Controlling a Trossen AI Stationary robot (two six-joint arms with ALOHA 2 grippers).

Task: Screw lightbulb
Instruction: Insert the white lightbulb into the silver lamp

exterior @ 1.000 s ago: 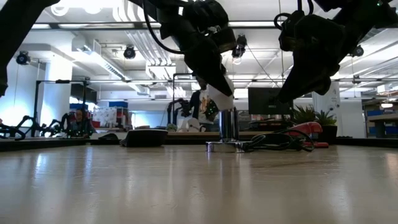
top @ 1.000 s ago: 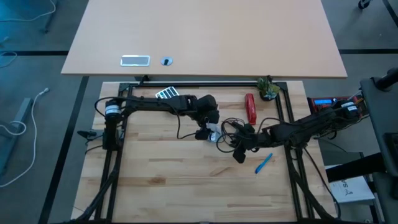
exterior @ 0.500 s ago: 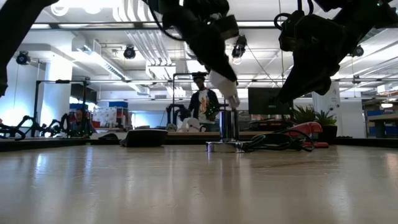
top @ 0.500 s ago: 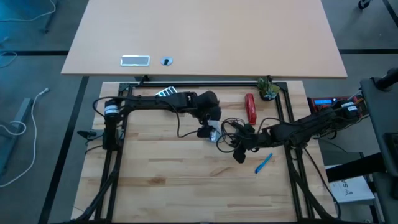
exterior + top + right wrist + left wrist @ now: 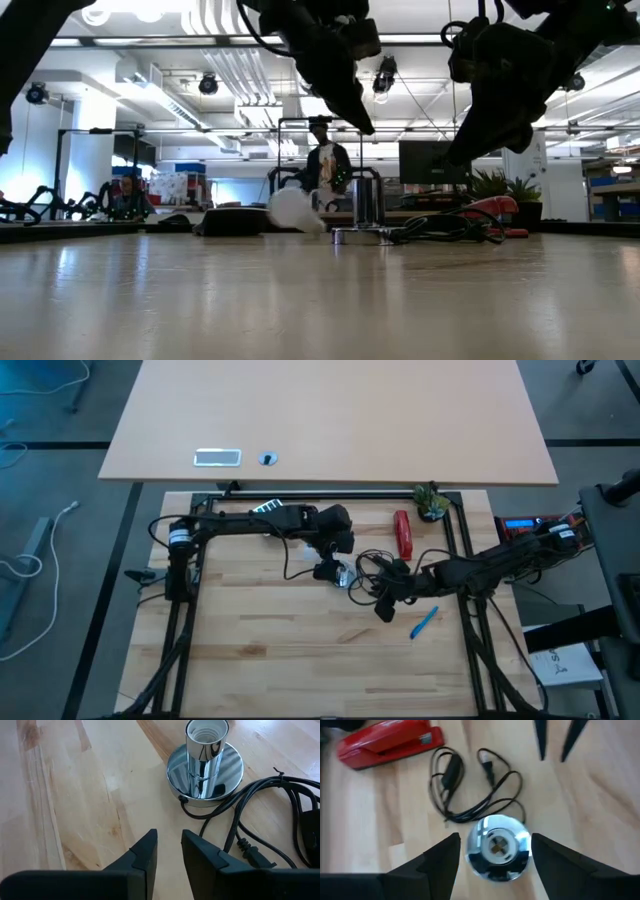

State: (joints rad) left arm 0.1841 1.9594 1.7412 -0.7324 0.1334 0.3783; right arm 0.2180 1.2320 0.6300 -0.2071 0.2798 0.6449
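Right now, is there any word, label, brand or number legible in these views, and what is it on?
None can be read.
Red stapler: pale patch near one end, blurred.
White sheet on the floor right of the table: dark marks, too small.
Device with blue screen at the right edge: too small.

The lightbulb (image 5: 292, 209) is a motion-blurred white smear just beside the socket (image 5: 366, 212); whether it touches the table (image 5: 320, 300) cannot be told.

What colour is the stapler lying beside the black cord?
Red; the stapler shows best in the left wrist view, near the coiled black cord.
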